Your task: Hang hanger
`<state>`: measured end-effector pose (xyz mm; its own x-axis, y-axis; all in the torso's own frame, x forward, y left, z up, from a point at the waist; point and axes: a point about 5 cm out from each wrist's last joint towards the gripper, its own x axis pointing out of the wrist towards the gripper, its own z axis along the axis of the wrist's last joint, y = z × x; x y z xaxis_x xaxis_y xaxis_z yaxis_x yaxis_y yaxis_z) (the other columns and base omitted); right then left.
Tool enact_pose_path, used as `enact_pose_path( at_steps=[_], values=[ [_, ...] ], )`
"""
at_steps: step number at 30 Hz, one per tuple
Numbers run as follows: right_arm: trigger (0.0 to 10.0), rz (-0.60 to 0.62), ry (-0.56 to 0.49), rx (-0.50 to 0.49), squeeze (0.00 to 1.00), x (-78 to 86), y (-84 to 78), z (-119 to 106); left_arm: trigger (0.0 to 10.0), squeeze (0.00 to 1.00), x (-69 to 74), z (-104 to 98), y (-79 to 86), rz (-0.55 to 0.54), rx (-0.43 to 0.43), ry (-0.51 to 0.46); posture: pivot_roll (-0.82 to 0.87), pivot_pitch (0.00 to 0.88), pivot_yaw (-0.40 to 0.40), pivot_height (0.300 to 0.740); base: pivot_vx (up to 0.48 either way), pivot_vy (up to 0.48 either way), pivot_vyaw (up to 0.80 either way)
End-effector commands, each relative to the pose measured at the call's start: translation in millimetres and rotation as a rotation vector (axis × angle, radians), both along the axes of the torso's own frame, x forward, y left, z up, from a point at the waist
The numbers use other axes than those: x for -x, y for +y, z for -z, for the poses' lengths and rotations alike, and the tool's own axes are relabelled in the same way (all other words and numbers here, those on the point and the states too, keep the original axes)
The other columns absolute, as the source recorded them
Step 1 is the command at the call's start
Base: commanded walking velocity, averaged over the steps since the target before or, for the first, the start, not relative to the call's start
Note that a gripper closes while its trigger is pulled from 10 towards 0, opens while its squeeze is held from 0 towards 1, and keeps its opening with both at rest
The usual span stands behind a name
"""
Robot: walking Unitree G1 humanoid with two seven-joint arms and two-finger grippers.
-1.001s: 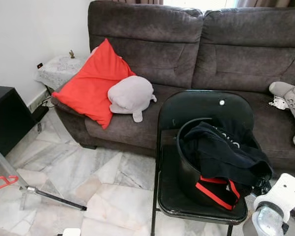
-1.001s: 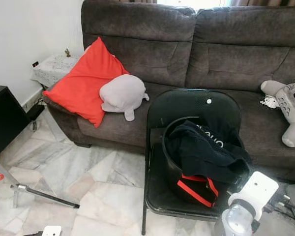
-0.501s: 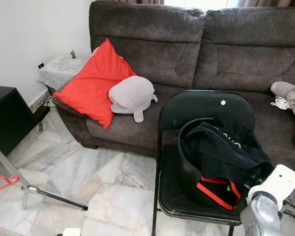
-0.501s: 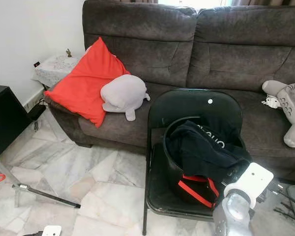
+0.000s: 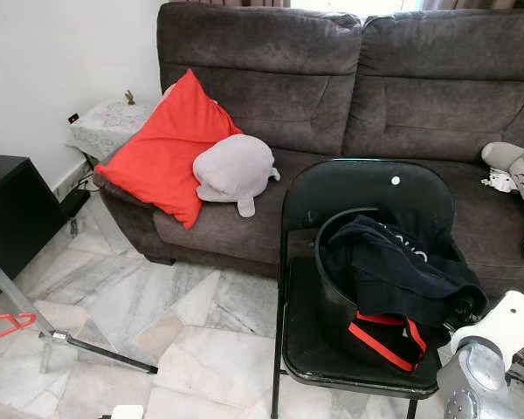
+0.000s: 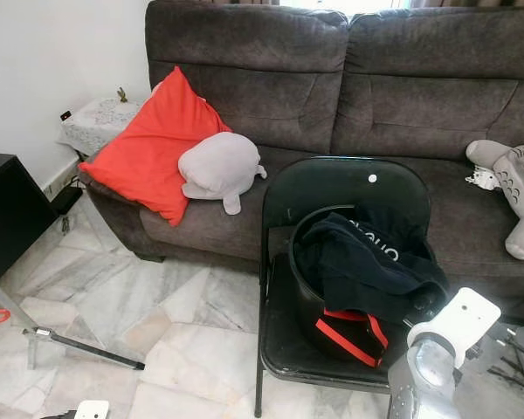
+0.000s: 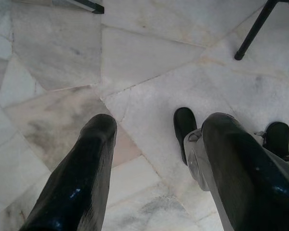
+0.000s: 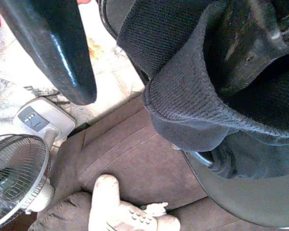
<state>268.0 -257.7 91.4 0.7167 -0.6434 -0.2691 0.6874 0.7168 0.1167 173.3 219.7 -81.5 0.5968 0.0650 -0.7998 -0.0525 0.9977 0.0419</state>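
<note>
Head views: the red hanger [image 5: 4, 325] lies on the floor far left; the right arm is beside the chair [image 5: 332, 349]. Left wrist: left gripper [image 7: 154, 139] fingers apart above tiles. Right wrist: right gripper [image 8: 154, 53] fingers apart, one buried in black clothing [image 8: 183, 96].

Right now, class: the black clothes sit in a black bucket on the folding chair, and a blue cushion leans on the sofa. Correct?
Not quite. The cushion on the sofa is red, as the left eye view shows. The black clothes do sit in the black bucket on the folding chair.
</note>
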Motion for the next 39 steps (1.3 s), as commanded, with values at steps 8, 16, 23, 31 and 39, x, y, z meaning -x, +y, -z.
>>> enact_pose_path(
  at_steps=[8,16,23,31,39],
  values=[
    [10.0,0.005,0.016,-0.01,0.0,-2.0,-3.9,2.7,10.0,0.0,5.3,1.8,4.4,0.007,-0.01,0.028,-0.09,0.056,0.083,0.74,0.0,0.0,0.0],
    [0.0,0.021,0.003,-0.004,0.0,-3.0,-6.2,0.6,10.0,0.0,5.6,1.9,4.8,0.006,-0.011,0.029,-0.08,0.057,0.084,0.74,0.0,0.0,0.0],
    [0.0,0.023,-0.003,0.001,0.0,-4.1,-7.4,-0.6,10.0,0.0,5.4,1.8,5.0,0.005,-0.011,0.029,-0.08,0.058,0.085,0.74,0.0,0.0,0.0],
    [0.0,0.027,-0.007,0.007,0.0,-5.2,-7.8,-1.3,10.0,0.0,5.8,1.8,5.4,0.006,-0.012,0.03,-0.08,0.059,0.085,0.74,0.0,0.0,0.0],
    [0.0,0.026,-0.006,0.01,0.0,-5.5,-8.0,-1.3,10.0,0.0,6.0,1.9,5.4,0.005,-0.012,0.03,-0.08,0.059,0.085,0.74,0.0,0.0,0.0]
  ],
)
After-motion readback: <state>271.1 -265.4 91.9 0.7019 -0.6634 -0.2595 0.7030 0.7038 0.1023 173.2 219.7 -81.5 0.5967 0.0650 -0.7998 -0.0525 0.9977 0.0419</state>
